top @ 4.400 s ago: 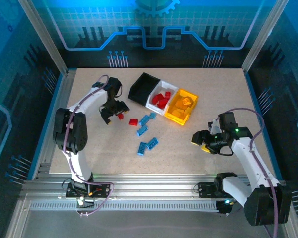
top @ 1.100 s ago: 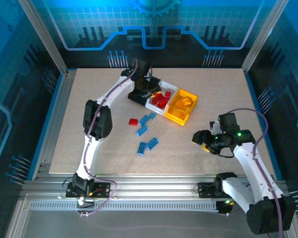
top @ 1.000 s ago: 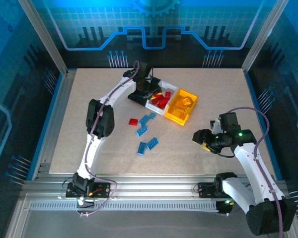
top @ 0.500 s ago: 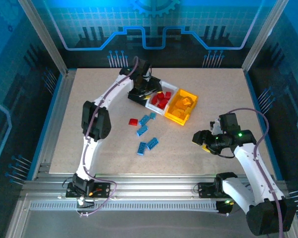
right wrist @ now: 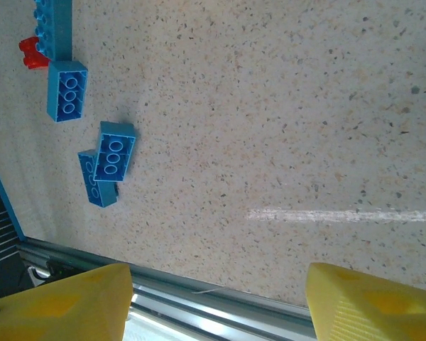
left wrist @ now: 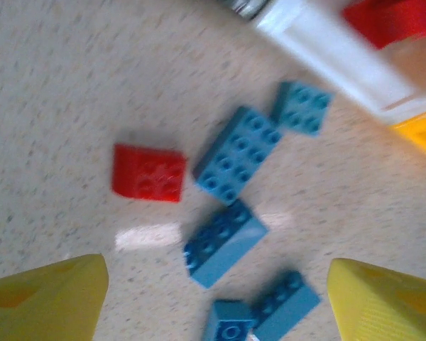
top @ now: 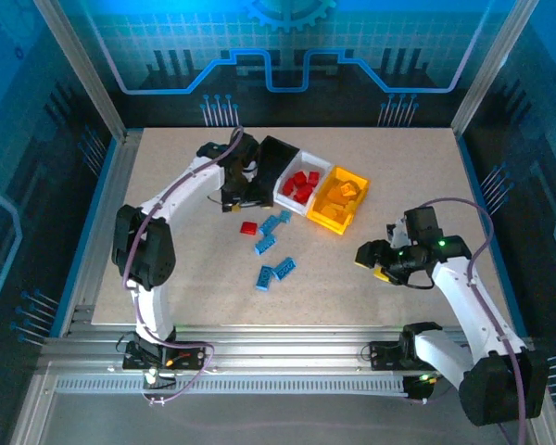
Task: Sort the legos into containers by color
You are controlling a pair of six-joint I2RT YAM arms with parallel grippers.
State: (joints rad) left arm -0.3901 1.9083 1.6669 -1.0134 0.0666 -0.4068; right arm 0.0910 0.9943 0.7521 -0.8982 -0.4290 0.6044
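Observation:
Three joined containers sit at the back: black (top: 267, 159), white (top: 285, 191) holding red legos (top: 301, 185), and yellow-orange (top: 326, 215) holding orange legos (top: 345, 192). One red lego (top: 248, 227) and several blue legos (top: 276, 271) lie loose on the table. My left gripper (top: 236, 197) hovers open and empty just left of the black bin. In the left wrist view the red lego (left wrist: 148, 172) and blue legos (left wrist: 238, 153) lie ahead of the left gripper (left wrist: 216, 284). My right gripper (top: 371, 258) is open and empty over bare table, with blue legos (right wrist: 113, 153) far from the right gripper (right wrist: 220, 284).
A metal rail (right wrist: 170, 288) marks the table's near edge, close under the right gripper. The white bin's wall (left wrist: 326, 42) stands just past the loose bricks. Bare tabletop (top: 176, 269) lies left of the pile and between the pile and the right arm.
My left gripper has drawn back from over the white bin toward the left and nearer side, and its jaws have opened. The right arm has not moved.

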